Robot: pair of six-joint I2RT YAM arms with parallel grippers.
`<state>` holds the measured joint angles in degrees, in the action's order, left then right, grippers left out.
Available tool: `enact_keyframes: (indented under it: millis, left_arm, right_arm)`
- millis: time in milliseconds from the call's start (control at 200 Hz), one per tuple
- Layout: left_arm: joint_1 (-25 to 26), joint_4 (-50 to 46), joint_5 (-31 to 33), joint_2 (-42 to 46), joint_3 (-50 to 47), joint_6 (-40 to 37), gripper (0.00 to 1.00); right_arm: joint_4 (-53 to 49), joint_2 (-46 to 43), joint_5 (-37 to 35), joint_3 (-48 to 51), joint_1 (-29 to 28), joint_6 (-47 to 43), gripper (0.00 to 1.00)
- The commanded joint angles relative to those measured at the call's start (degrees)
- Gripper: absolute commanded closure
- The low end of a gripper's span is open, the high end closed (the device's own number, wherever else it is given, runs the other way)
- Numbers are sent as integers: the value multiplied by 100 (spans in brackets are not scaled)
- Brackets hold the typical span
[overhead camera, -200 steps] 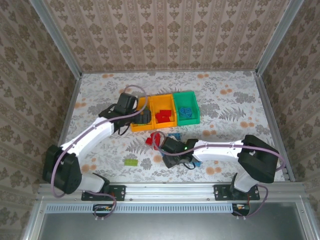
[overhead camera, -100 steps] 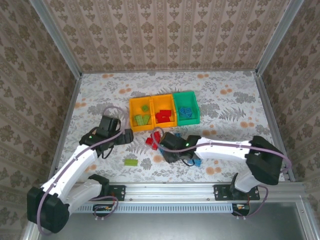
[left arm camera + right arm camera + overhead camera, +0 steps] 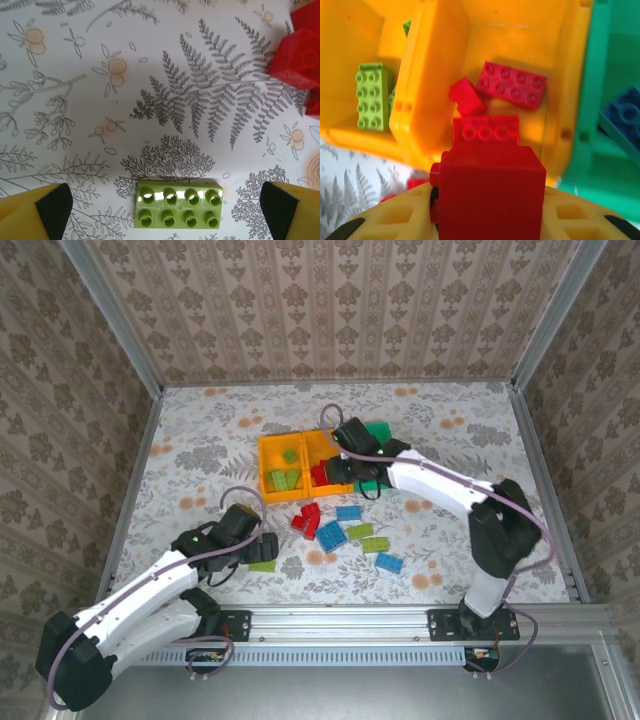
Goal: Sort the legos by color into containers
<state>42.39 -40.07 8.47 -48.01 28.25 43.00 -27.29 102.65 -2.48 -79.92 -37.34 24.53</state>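
Bins partly filled. My right gripper clamps a red brick over the middle bin; my left gripper, open, straddles a green brick; loose bricks litter the counter.

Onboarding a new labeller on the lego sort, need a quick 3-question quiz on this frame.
1. True or false: the left gripper is shut on the lime brick.
2. The right gripper holds a brick of which colour? A blue, B red, C lime.
3. Fill in: the blue brick lies in the ___ bin.
Key: 1 false, it is open, fingers either side; 2 B, the red brick; 3 green bin.
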Motion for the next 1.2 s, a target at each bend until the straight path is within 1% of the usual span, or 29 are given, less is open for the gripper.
enact_keyframes:
  millis: [0,30,70,155,175,180,240,275,355,405,425,455,570,670,815,835,960,1135,1195]
  left_arm:
    - [301,64,242,-64,-185,465,0]
    - [399,102,268,-94,-203,485,0]
    - [520,129,319,-149,-215,522,0]
    - [735,145,440,-376,-193,528,0]
    - [764,149,456,-430,-189,525,0]
    - [767,149,455,-456,-188,521,0]
    - [844,183,466,-662,-132,500,0]
    - [879,215,471,-795,-112,492,0]
    - [902,342,434,-1016,-107,510,0]
    - [908,427,384,-1129,-117,537,0]
    - [907,466,355,-1170,-125,553,0]
    - [914,512,326,-1222,-135,572,0]
    - [994,662,263,-1363,-187,605,0]
    - [1017,772,217,-1452,-197,595,3]
    - [1025,973,136,-1621,-245,576,13]
    - [1017,995,125,-1651,-257,584,14]
    - [1010,995,33,-1781,-326,666,22]
    - [1017,955,-12,-1765,-384,685,25]
    - [1017,958,-47,-1781,-382,670,29]
  right_arm:
    - [-308,552,260,-620,126,-38,67]
    - [-316,649,253,-720,138,-33,66]
    - [-317,789,214,-865,154,-1,62]
    - [-529,1032,171,-1104,200,72,58]
    - [-539,1069,163,-1155,201,81,55]
    - [-547,1083,165,-1179,208,85,53]
    - [-576,1163,156,-1261,208,113,43]
    - [-570,1186,156,-1293,210,139,39]
    - [-533,1164,168,-1312,210,165,36]
    - [-523,1147,173,-1309,210,181,30]
    - [-523,1143,171,-1320,210,183,25]
    - [-538,1121,169,-1324,210,186,22]
    - [-533,960,187,-1292,210,194,21]
    - [-428,674,181,-1099,205,218,15]
    - [-382,131,58,-710,214,212,15]
    - [-234,62,48,-660,225,205,15]
    - [-215,-325,-15,-368,325,184,15]
    - [-180,-731,-112,45,537,177,15]
    - [-206,-818,-114,172,608,184,15]
